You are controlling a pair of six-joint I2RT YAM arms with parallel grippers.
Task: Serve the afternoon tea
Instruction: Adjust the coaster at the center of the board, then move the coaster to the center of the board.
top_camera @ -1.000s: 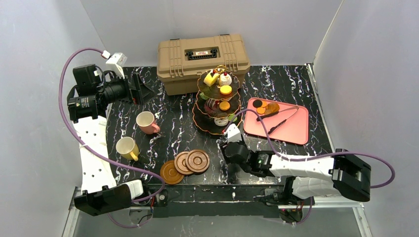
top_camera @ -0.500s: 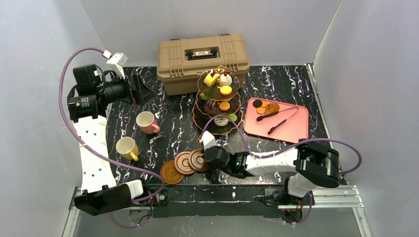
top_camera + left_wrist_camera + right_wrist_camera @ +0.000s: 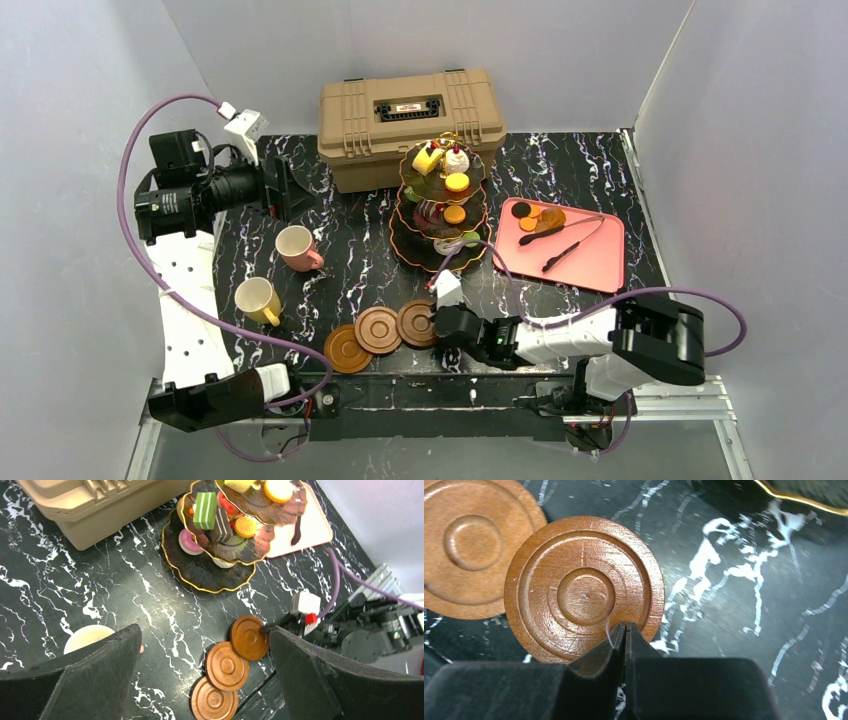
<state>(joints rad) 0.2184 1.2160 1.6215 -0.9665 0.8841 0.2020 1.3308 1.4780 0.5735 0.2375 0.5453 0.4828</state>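
The nearest round brown saucer [image 3: 584, 590] is judged to be light, stiff and hard, probably wooden, and rather smooth. Since it lies flat on the marbled black table [image 3: 734, 630], it is best taken at its thin raised rim or simply slid. It is found at the near edge of the table, at the right end of a row of three, touching the middle saucer [image 3: 378, 330].

The right gripper [image 3: 624, 630] is set at its near rim with the fingers [image 3: 599, 655] pressed together (whether the rim is pinched cannot be told). The left gripper [image 3: 204, 632] is held wide apart and empty, high above the pink cup [image 3: 297, 247].

A second ago this saucer was lapped well over its neighbour. It has since been drawn rightward, and the right arm has been brought in low beside it.
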